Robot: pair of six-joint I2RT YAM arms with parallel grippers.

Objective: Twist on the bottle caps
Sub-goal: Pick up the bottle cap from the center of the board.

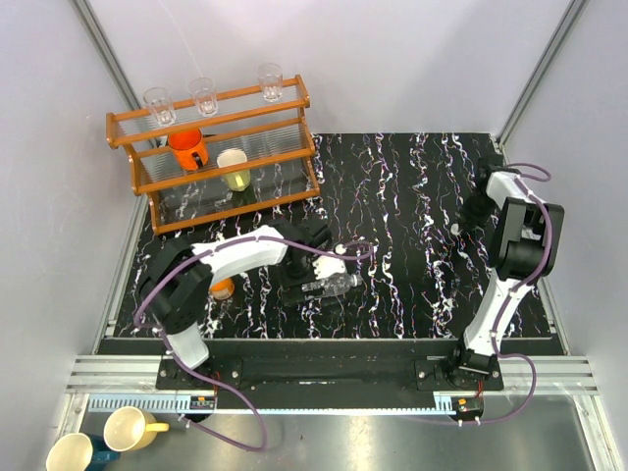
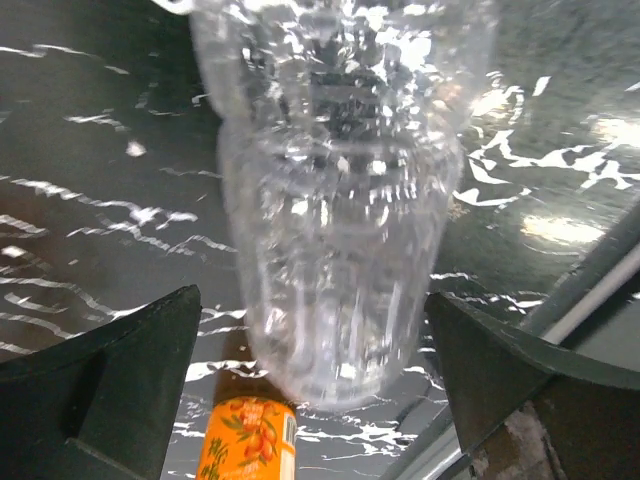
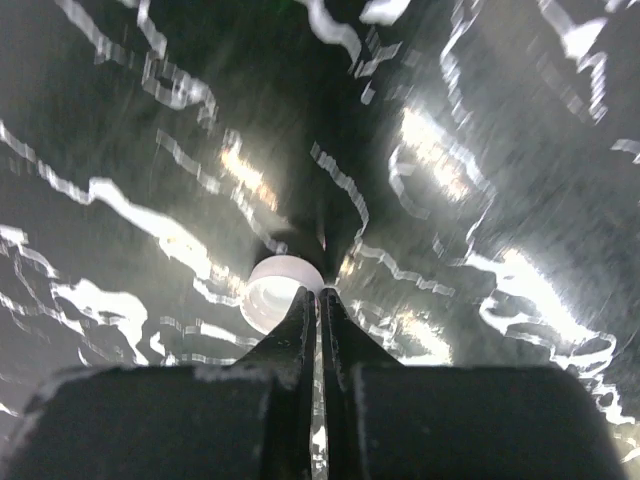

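Bottles: two. The squat orange bottle point(image 1: 224, 287) sits on the desk point(image 1: 412, 196), mostly hidden under the left arm. To its right, the clear water bottle point(image 1: 330, 286) lies on its side with its long axis roughly left-to-right; its neck end is hard to make out. The left claw point(image 2: 312, 300) is released, with its fingers spread clear on either side of this bottle. Caps in view: one. The white cap point(image 3: 283, 290) lies on the desk at the tips of the clenched, empty right claw point(image 3: 320, 295), which partly cover it.

Black marbled table point(image 1: 412, 216), wooden rack point(image 1: 278, 160)
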